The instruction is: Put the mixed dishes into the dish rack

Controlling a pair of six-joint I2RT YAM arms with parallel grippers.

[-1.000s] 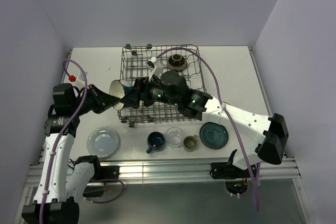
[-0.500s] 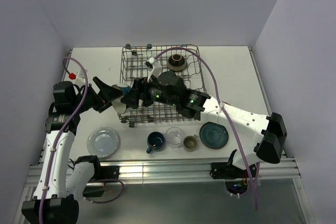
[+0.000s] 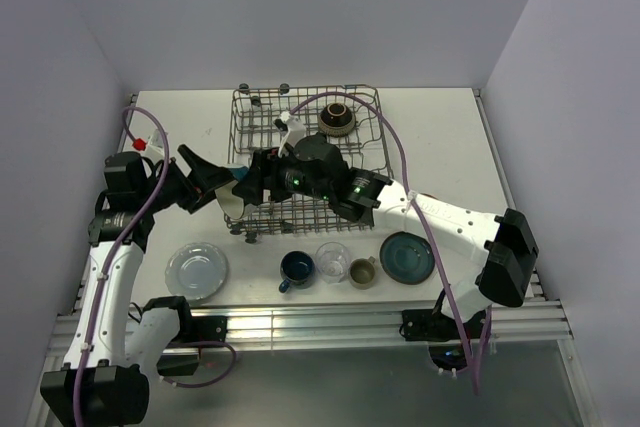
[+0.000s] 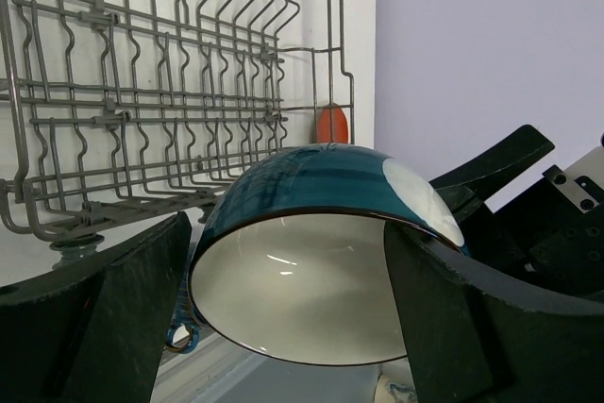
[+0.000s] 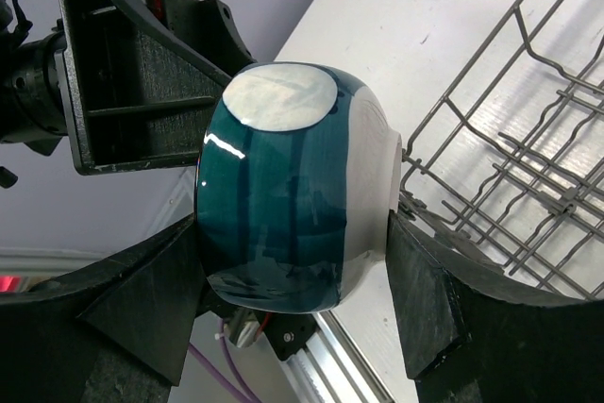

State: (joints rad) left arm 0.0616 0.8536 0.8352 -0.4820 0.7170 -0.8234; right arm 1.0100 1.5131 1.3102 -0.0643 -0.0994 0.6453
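Top view: bright, even, diffuse light from overhead. White table (image 3: 450, 137) close to washed out. Only a faint, soft shadow beneath the dish rack (image 3: 262, 127). Focus sharp across the frame.

Left wrist view: bowl (image 4: 302, 299) crisp, with thin streak highlights on its white inside. Near black jaws render dark with little detail, slightly soft.

Right wrist view: small specular glints on the bowl's teal glaze. Lower left corner dim, with a red glow at the edge. No motion blur.

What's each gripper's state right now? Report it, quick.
Left gripper: open, straddling the teal bowl.
Right gripper: holding the teal bowl.
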